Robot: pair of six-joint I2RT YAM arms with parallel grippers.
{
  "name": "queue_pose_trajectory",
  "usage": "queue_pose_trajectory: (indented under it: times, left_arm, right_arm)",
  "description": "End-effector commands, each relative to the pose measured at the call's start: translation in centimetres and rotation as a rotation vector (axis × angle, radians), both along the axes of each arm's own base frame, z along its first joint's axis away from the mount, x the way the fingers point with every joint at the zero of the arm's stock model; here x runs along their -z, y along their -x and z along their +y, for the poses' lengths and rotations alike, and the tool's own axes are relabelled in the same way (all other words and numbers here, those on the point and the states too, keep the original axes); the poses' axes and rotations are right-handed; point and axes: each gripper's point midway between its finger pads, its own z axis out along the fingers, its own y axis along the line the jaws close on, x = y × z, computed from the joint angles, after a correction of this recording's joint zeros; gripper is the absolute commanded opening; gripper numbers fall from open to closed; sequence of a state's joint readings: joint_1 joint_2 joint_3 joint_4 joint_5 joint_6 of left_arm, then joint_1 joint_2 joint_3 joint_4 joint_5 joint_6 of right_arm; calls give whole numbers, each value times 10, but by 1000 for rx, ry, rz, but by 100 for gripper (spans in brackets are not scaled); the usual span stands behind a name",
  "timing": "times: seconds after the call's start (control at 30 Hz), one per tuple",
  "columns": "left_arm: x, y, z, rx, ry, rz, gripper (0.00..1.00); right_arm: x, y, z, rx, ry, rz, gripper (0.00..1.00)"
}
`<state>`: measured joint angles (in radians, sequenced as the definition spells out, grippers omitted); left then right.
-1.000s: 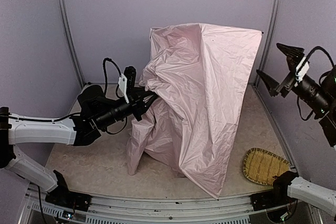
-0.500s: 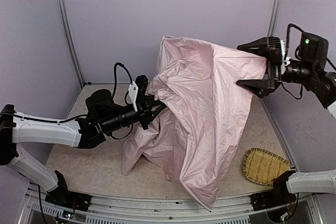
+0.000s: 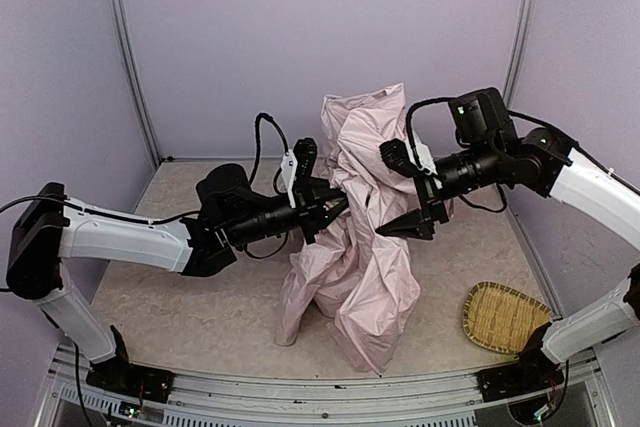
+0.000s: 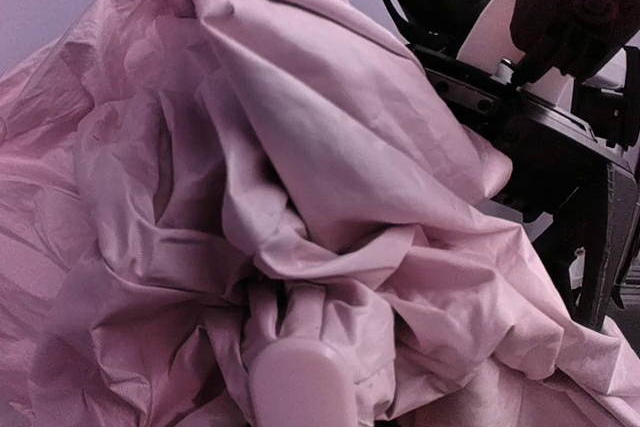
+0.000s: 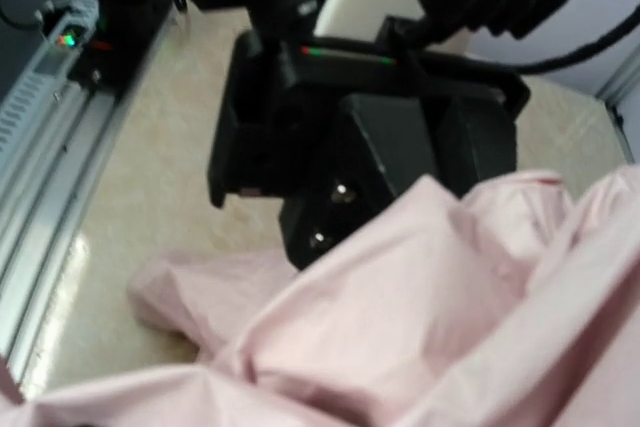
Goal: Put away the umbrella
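the umbrella (image 3: 365,237) stood slumped on the table (image 3: 170,317) beside the woven tray (image 3: 503,315), on the tray's side toward my left arm (image 3: 130,242). it was near the tray but not touching it, a tall crumpled heap of pale pink cloth. my left jaws were pushed into the folds on the side of the heap away from the tray, and cloth hid their tips, so i could not tell whether they were closed on anything. my right jaws stood wide apart above and behind the tray, against the tray-side face of the heap, gripping nothing. from the left wrist a smooth rounded pink knob (image 4: 300,387) showed low among the folds. i took it for the handle, though cloth wrapped it. i judged the thing light and the cloth thin, soft and slick, so it would slide and bunch, and a pinch on cloth alone would carry little. the stiff parts, knob and shaft, seemed the place to hold, though the shaft was hidden from me. i reckoned the ribs thin and easily bent, so a hard squeeze looked risky.
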<state>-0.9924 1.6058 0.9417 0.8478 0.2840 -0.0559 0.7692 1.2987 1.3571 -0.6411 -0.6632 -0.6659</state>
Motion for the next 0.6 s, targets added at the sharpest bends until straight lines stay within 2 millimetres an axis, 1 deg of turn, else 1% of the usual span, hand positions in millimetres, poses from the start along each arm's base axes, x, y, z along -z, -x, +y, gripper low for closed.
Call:
queue_pose_trajectory:
  times: [0.0, 0.07, 0.1, 0.13, 0.17, 0.27, 0.3, 0.33, 0.4, 0.47, 0.5, 0.57]
  left_arm:
    - [-73, 46, -3, 176, 189, -156, 5]
    - [-76, 51, 0, 192, 202, -164, 5]
    - [-77, 53, 3, 193, 205, -168, 5]
    - [-77, 52, 6, 184, 205, -168, 5]
    - [-75, 50, 9, 168, 204, -163, 5]
    - [-72, 37, 24, 107, 217, -132, 3]
    - [-70, 31, 30, 87, 227, -113, 1]
    - [-66, 26, 36, 72, 233, -90, 0]
    - [-66, 18, 50, 54, 267, -62, 0]
    - [-70, 17, 64, 56, 314, -50, 0]
    - [-73, 18, 69, 60, 334, -49, 0]
    - [-79, 20, 75, 69, 358, -59, 0]
  right_arm:
    - [47, -15, 1, 54, 147, 17, 94]
    - [53, -25, -3, 105, 165, -23, 92]
    - [50, -26, -5, 117, 162, -39, 92]
    - [44, -25, -7, 120, 147, -48, 93]
    - [33, -23, -8, 123, 118, -58, 93]
    - [-14, -10, -19, 121, -30, -118, 98]
    - [-35, -2, -28, 124, -99, -152, 100]
    - [-51, 3, -36, 128, -157, -177, 100]
    - [-75, 9, -55, 145, -258, -191, 100]
    - [-84, 6, -71, 182, -320, -161, 100]
    - [-81, 0, -77, 213, -333, -132, 100]
    - [-66, -12, -88, 269, -339, -72, 100]
